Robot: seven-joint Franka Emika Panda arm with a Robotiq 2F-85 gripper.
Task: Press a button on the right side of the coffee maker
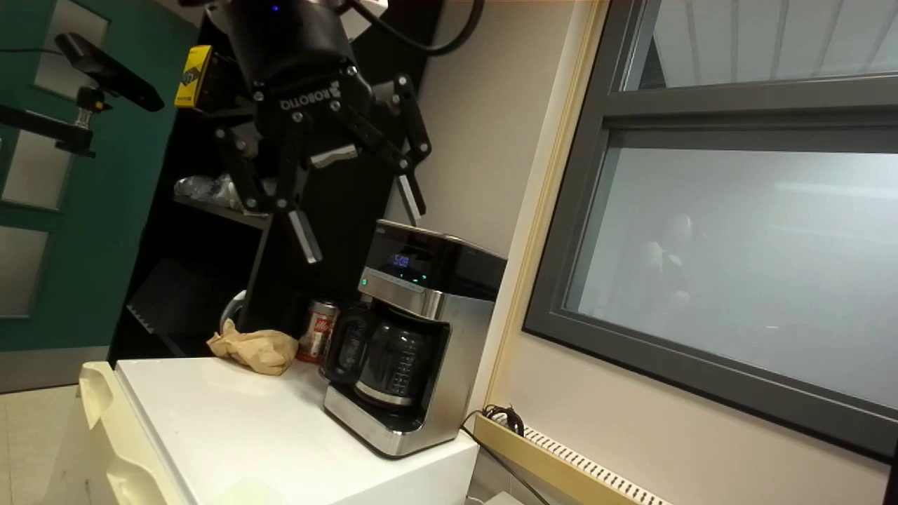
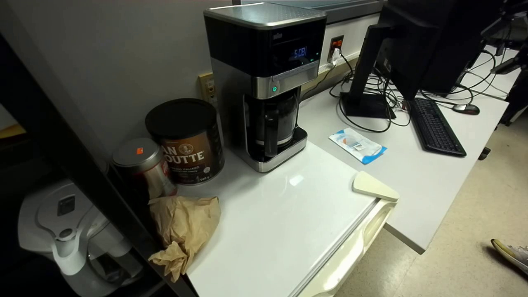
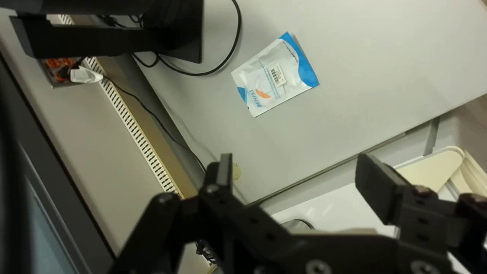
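The black-and-silver coffee maker [image 1: 466, 351] stands upright on the white cabinet top; it also shows in an exterior view [image 2: 233, 95]. Its bluish display [image 1: 400, 261] is lit near the top, with small green lights beside and below it. A round green-lit button [image 2: 274, 88] sits on the silver strip. The dark glass carafe [image 1: 396, 361] is inside. My gripper [image 1: 366, 237] is open and empty, pointing down in front of and above the machine's top, apart or nearly so. In the wrist view the gripper [image 3: 295, 171] hides most of the machine; only a silvery edge shows.
A red-silver can [image 1: 319, 330], a large brown tin [image 2: 192, 159] and a crumpled paper bag [image 2: 189, 225] stand beside the machine. A white-blue packet [image 3: 274, 76], a monitor stand [image 2: 363, 103] and a keyboard [image 2: 435, 123] are on the adjoining desk. A wall and window [image 1: 701, 280] are close by.
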